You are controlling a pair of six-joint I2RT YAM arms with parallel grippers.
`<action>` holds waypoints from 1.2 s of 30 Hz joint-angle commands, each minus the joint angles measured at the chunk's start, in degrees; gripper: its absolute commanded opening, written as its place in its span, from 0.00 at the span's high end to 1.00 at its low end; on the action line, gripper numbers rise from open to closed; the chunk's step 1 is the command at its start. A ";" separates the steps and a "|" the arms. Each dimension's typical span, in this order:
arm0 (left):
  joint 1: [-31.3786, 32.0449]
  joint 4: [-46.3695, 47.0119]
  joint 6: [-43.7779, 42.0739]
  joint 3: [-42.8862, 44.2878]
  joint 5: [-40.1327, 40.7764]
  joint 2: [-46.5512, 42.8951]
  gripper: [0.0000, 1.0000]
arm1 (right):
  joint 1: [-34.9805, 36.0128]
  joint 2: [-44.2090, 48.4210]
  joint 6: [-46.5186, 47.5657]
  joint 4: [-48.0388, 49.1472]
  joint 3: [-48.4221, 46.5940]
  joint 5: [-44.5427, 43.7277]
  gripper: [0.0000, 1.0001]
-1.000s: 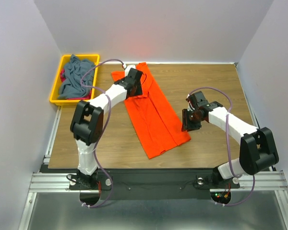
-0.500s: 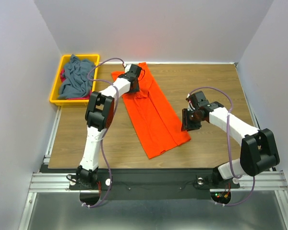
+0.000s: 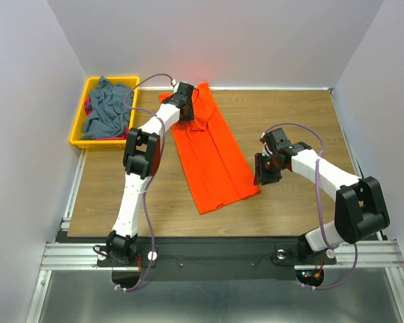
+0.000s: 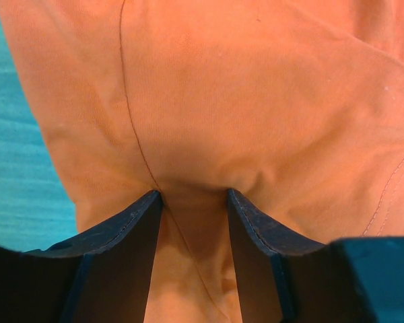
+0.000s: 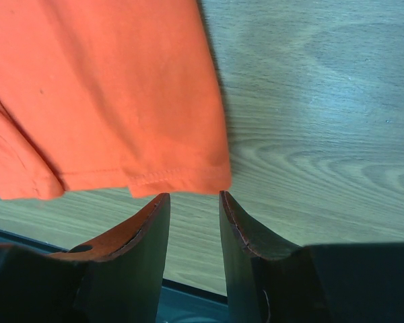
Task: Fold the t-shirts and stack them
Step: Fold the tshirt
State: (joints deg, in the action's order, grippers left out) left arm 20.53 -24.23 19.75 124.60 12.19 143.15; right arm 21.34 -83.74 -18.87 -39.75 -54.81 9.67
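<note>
A bright orange t-shirt point(image 3: 212, 158) lies folded into a long strip across the wooden table point(image 3: 296, 121), slanting from back left to front middle. My left gripper point(image 3: 187, 112) sits on its far end by the collar; in the left wrist view its jaws point(image 4: 194, 194) stand open around a puckered fold of the orange cloth point(image 4: 256, 101). My right gripper point(image 3: 262, 172) stands open just off the shirt's right front corner; in the right wrist view point(image 5: 192, 195) bare wood shows between its fingers and the hem point(image 5: 182, 180) lies just beyond the tips. A slate grey-blue t-shirt point(image 3: 108, 104) and some red cloth point(image 3: 88, 105) lie in the bin.
A yellow bin point(image 3: 77, 128) stands at the table's back left corner. White walls close in the back and both sides. A metal rail point(image 3: 222, 252) runs along the near edge by the arm bases.
The left gripper has moved toward the back left, and the orange shirt has slid that way with it; its front end now lies farther from the near edge. The right arm barely moved.
</note>
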 commanded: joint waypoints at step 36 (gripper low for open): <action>24.55 -7.05 25.43 -69.85 -8.84 -61.96 0.23 | 0.01 -5.11 -3.01 6.17 -0.83 -2.38 0.60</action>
State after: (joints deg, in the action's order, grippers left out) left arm 43.75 -30.41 45.08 51.99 5.98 78.08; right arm 21.34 -88.71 -21.26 -35.94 -55.68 8.36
